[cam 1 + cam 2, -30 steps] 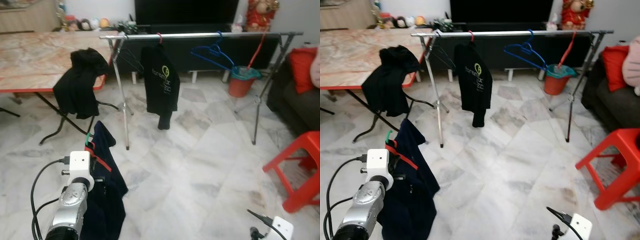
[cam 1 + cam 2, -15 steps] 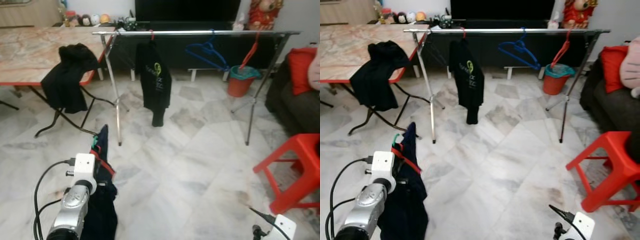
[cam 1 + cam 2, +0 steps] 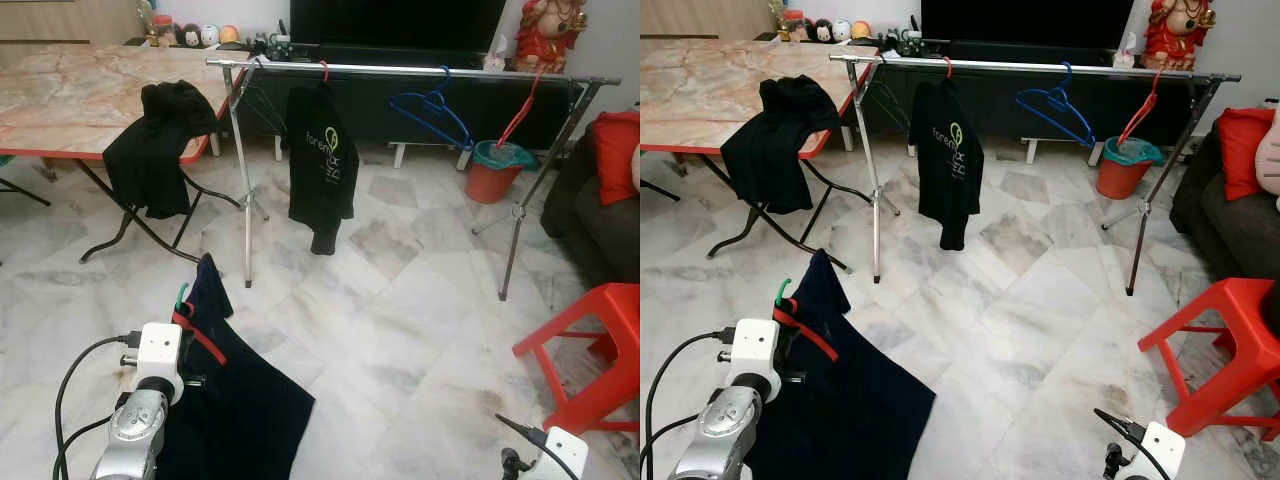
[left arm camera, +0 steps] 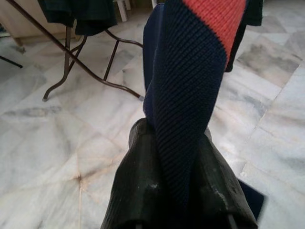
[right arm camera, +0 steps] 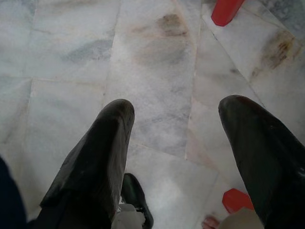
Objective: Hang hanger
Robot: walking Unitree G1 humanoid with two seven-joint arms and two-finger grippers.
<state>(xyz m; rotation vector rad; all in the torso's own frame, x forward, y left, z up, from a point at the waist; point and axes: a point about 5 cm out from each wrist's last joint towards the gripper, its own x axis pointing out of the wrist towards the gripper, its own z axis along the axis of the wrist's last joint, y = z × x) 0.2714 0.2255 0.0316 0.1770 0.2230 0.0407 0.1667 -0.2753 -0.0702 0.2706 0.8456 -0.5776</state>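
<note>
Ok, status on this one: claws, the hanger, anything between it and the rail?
Left claw shut on navy garment with its hanger. Right claw open, idle. Rail ahead across bare floor; free stretch between black shirt and blue hanger.

Silver left arm (image 3: 130,440), white wrist block, black cables

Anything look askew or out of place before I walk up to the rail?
Yes: a black garment is slung over the edge of the marble-top table rather than hung on the rail. The navy garment in the left pincer swings out sideways near the floor. The blue hanger hangs tilted.
</note>
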